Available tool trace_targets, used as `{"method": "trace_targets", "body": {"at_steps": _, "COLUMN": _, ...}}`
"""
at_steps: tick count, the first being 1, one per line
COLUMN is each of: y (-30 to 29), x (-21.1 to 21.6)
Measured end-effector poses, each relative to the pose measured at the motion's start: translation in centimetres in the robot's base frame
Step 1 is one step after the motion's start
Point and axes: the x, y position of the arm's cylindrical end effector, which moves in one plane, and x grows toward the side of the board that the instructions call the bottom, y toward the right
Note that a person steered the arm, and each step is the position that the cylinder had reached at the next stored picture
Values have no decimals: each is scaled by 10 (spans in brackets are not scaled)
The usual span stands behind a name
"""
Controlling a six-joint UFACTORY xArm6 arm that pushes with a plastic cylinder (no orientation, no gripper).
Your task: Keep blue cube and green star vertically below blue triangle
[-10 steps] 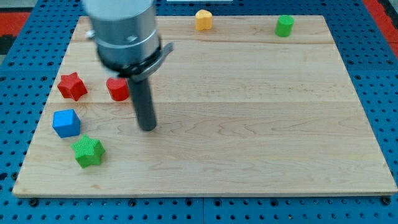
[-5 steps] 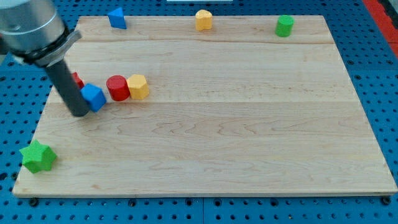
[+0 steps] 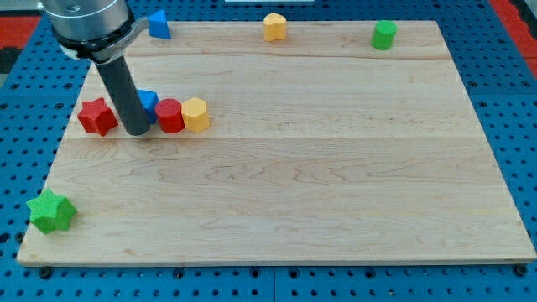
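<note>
The blue triangle (image 3: pixel 158 24) sits at the board's top left edge. The blue cube (image 3: pixel 148 101) is below it, mostly hidden behind my rod, and touches the red cylinder (image 3: pixel 170 116). The green star (image 3: pixel 50 211) lies at the board's bottom left corner, far to the left of the triangle's column. My tip (image 3: pixel 138 132) rests on the board just in front of the blue cube, between the red star (image 3: pixel 97 116) and the red cylinder.
A yellow block (image 3: pixel 195 114) touches the red cylinder's right side. Another yellow block (image 3: pixel 274 27) and a green cylinder (image 3: pixel 384 35) sit along the board's top edge. The wooden board (image 3: pixel 336 168) lies on a blue pegboard.
My rod has moved right and slightly up. The blue cube has shifted right and up, pushing the red cylinder and yellow block a little right. The red star now shows fully.
</note>
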Motion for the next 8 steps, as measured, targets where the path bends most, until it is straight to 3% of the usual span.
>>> {"method": "trace_targets", "body": {"at_steps": 1, "y": 13, "x": 21}}
{"method": "trace_targets", "body": {"at_steps": 2, "y": 0, "x": 115}}
{"method": "trace_targets", "body": {"at_steps": 3, "y": -56, "x": 188}}
{"method": "trace_targets", "body": {"at_steps": 4, "y": -123, "x": 187}}
{"method": "trace_targets", "body": {"at_steps": 5, "y": -126, "x": 166}}
{"method": "trace_targets", "body": {"at_steps": 6, "y": -73, "x": 154}}
{"method": "trace_targets", "body": {"at_steps": 7, "y": -65, "x": 119}}
{"method": "trace_targets", "body": {"at_steps": 8, "y": -71, "x": 117}}
